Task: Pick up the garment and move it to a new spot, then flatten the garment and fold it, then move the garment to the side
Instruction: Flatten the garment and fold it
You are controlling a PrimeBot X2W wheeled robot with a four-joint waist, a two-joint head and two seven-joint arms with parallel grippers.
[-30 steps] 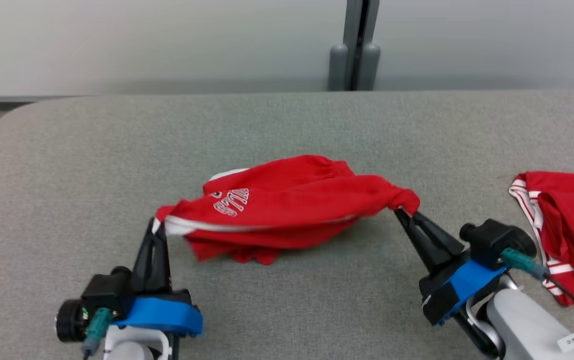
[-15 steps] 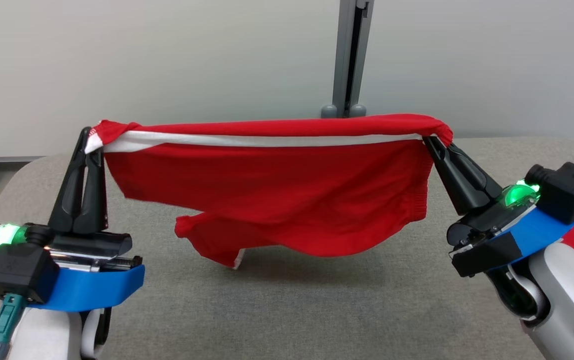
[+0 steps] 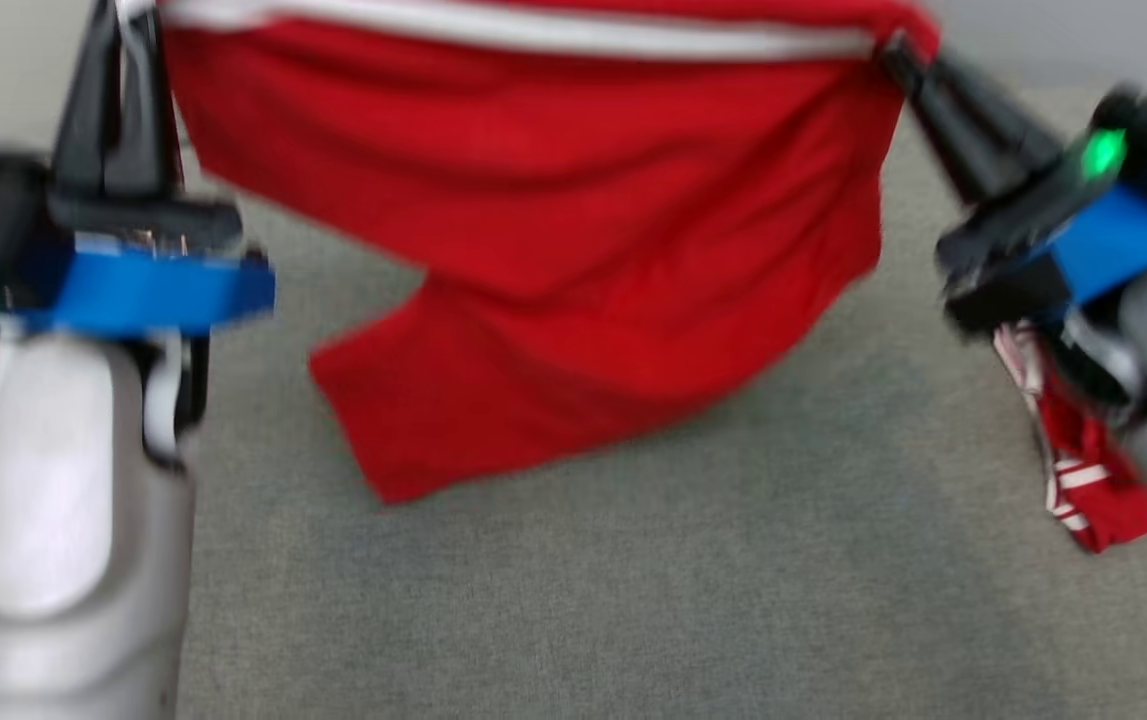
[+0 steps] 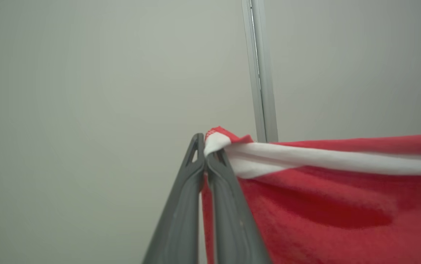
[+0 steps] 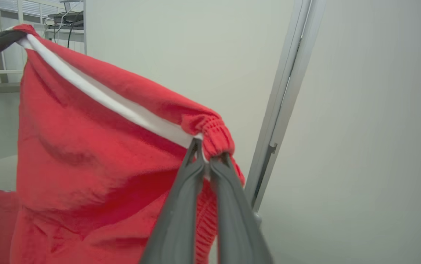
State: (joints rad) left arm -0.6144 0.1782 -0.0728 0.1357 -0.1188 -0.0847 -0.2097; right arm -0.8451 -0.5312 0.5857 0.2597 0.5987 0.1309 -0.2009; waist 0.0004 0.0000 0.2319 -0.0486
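1. My left claw [image 4: 204,159] and right claw [image 5: 207,158] each clench one top corner of the red garment [image 3: 573,250].
2. It hangs stretched between them above the worktop [image 3: 633,580], probably so it lays down flat.

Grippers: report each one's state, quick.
Left gripper: shut on the red garment, white-striped corner.
Right gripper: shut on the same garment's elastic end.
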